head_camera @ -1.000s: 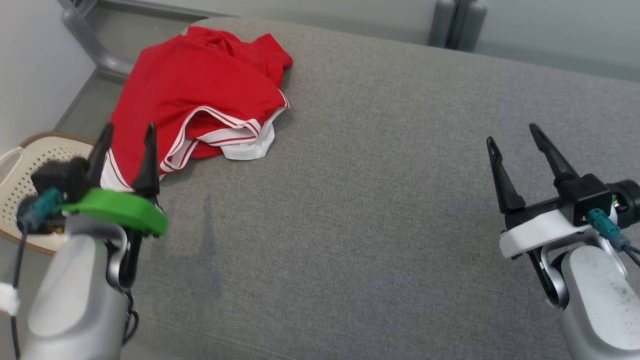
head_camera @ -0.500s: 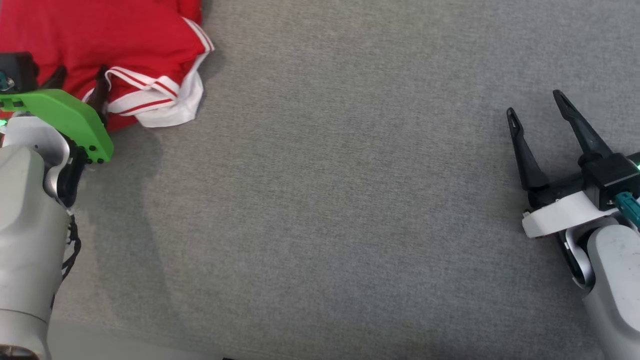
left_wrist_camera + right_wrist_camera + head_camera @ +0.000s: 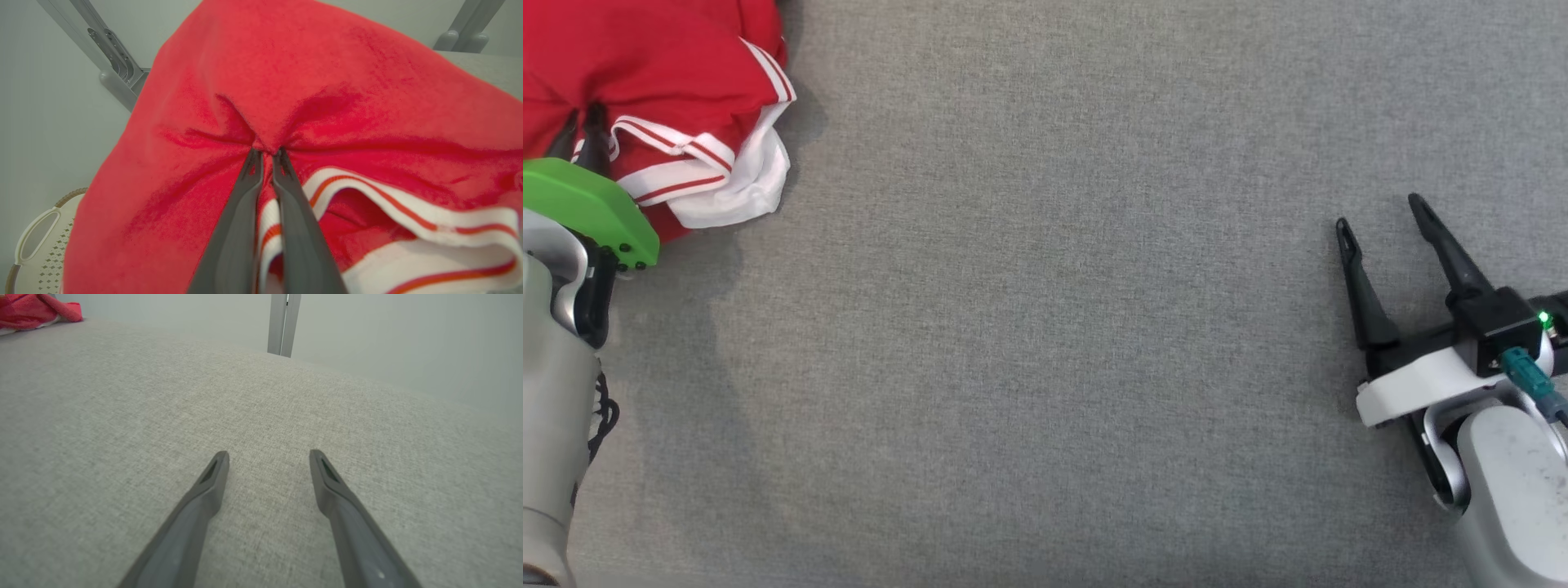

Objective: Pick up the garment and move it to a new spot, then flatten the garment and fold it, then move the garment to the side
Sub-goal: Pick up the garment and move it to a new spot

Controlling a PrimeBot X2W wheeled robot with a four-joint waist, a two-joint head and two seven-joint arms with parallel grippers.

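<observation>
Left wrist view: the left gripper has its two dark fingers drawn almost together, their tips pinching a fold of the red garment, and the cloth puckers into creases that spread out from the pinch. Just right of the fingers in that view lies the garment's white hem band with its red stripes, curled open so that red cloth shows inside the loop. Beyond the garment's lower left edge a cream perforated basket with a handle slot shows, and grey metal frame legs stand against a pale wall at the top corners. In the head view this gripper sits at the upper left, a green mount behind its fingers, which reach into the garment; the garment lies bunched at the upper left corner of the grey fabric surface, partly cut off by the picture's edge, hem band toward the middle. The right gripper is at the lower right of the head view, fingers spread wide and holding nothing, over bare grey fabric and well apart from the garment; whether its tips touch the surface cannot be told. The right wrist view shows plain fabric between those spread fingers, the garment a small red heap at the far upper left, and a grey post upright behind the surface's far edge
</observation>
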